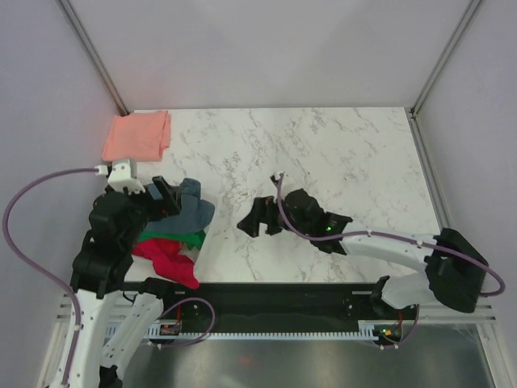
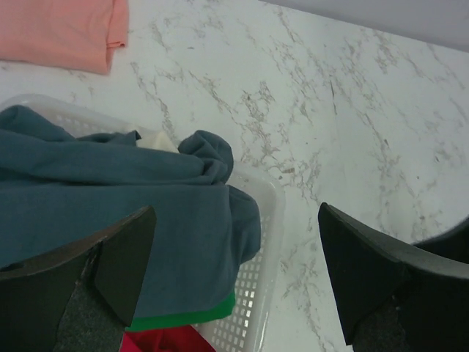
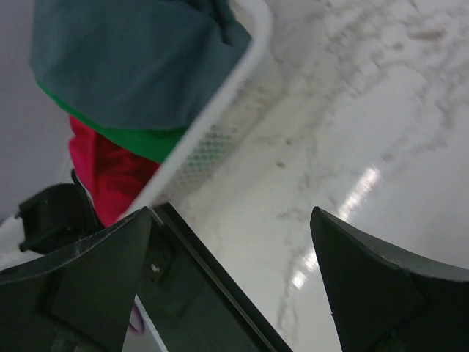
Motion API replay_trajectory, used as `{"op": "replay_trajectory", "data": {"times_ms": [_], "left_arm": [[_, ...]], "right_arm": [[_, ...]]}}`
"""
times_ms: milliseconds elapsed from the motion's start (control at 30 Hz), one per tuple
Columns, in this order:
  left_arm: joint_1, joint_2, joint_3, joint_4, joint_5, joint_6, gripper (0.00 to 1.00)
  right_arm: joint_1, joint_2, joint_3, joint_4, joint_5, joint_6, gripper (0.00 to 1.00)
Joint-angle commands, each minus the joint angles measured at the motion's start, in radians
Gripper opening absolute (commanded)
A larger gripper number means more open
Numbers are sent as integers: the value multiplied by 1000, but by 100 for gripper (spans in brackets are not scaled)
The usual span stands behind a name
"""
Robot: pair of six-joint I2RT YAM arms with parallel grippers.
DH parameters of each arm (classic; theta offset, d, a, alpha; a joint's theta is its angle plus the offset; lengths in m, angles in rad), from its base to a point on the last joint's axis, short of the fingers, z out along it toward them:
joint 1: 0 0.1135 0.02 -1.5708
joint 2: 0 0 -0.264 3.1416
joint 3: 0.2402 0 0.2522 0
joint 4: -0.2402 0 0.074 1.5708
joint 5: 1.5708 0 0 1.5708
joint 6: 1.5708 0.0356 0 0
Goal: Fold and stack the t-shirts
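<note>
Closest to the lens, two black two-finger ends: left gripper [image 2: 234, 242] with jaws spread wide and nothing between them, hanging just above the basket's far corner; right gripper [image 3: 231, 249] likewise wide apart and empty, low over bare tabletop, pointed at the basket from its right side. Four garments counted, one of each colour. Three heaped in a single white plastic mesh basket [image 2: 256, 293] at the table's near left: crumpled grey-blue cloth t-shirt [image 2: 110, 198] on top, spilling over the rim; green cloth t-shirt [image 2: 190, 314] beneath it, only an edge showing; red cloth t-shirt [image 1: 170, 259] lowest, draped out over the near side. Fourth, salmon-pink cloth t-shirt [image 1: 137, 136], lying folded flat in the far left corner, well apart from the basket. Under everything, one white marble-patterned table [image 1: 339, 153], closed in by pale grey panels [image 1: 266, 48] on three sides. Two purple cables [image 1: 24, 226], one looping from each arm. Seen from above, left arm [image 1: 113, 234] hiding much of the basket.
</note>
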Motion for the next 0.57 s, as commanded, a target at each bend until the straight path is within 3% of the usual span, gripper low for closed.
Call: {"op": "replay_trajectory", "data": {"times_ms": [0,100,200,300,533], "left_arm": [[-1,-172,-112,-17,74,-112,100],[-2,-300,-177,-34,16,-119,100],[-6,-348,-181,-27,11,-104,100],[-16,-324,-201,-31,-124,-158,100],[-50,-409,-247,-10,-84,-133,100]], "right_arm": [[105,232,248,-95,90,-37,98],[153,435,537,-176,99,-45,98],[171,582,709,-235,99,-42,98],[179,664,806,-259,90,-34,98],[187,681,819,-258,91,-27,98]]}}
